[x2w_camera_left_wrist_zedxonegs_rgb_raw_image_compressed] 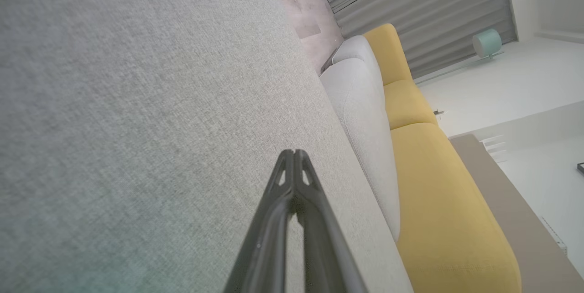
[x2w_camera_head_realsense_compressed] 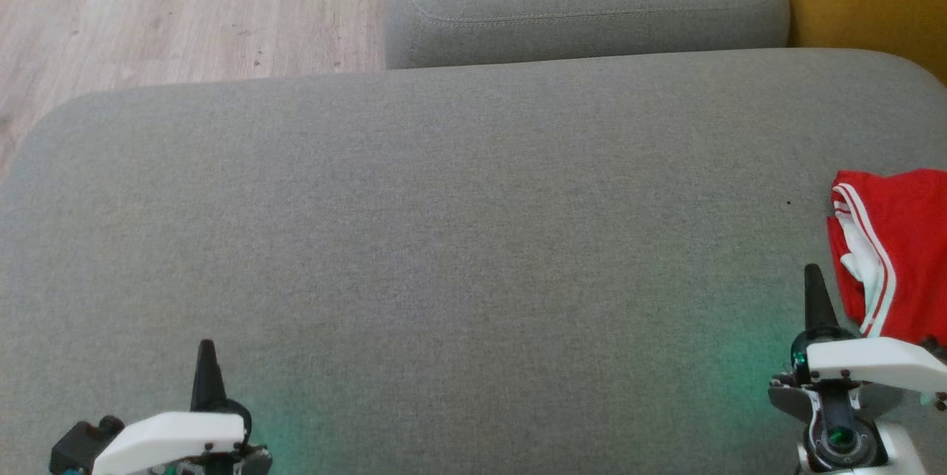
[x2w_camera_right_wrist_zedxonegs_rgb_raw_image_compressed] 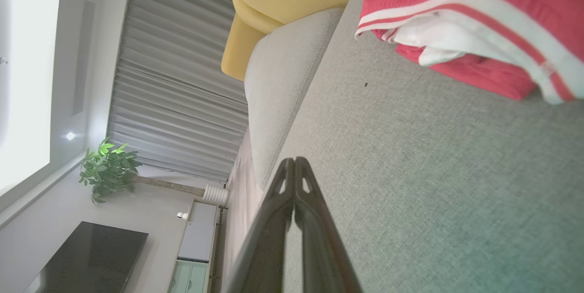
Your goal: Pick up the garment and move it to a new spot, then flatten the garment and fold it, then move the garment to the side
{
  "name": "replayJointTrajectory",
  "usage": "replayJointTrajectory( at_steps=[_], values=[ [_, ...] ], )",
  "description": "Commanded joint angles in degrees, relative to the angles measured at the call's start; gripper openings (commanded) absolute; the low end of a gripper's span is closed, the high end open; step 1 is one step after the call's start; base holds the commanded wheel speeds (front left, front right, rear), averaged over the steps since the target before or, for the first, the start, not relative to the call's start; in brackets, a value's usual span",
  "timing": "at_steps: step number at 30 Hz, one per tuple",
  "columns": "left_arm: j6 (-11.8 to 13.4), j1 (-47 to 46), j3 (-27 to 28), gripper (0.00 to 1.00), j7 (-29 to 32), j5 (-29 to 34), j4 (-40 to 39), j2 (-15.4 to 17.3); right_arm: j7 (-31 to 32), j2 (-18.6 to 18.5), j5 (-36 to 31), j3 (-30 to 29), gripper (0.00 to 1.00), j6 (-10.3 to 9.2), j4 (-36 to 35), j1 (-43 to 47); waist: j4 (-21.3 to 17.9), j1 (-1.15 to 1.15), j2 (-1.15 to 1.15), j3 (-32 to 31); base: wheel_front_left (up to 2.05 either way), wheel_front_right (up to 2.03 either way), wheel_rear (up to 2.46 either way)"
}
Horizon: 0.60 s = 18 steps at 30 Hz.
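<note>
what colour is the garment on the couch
Red with white stripes; the right wrist view shows it best.

Head overhead, wrists low over cushion (x2w_camera_head_realsense_compressed: 444,238)

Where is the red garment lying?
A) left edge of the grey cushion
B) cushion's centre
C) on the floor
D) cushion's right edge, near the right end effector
D: the red garment lies at the grey cushion's right edge, beside the right end effector.
</note>
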Motion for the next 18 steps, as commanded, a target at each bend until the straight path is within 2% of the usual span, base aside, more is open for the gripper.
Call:
replayJointTrajectory(
  at_steps=[1,18],
  values=[
    [-0.52,-3.23,2.07,0.00,0.56,-1.80,-2.21,0.18,0.63,-0.26,1.97,0.71,0.00,-0.03,-2.73,-0.98,-0.03,0.00,0.00,0.01,0.00,0.00,0.00],
    [-1.55,-4.11,3.97,0.00,3.20,-11.98,-3.94,0.20,3.27,-0.29,12.46,0.01,0.00,-0.03,-6.12,-0.54,-0.38,0.00,0.00,0.14,0.00,0.00,0.00]
  ],
)
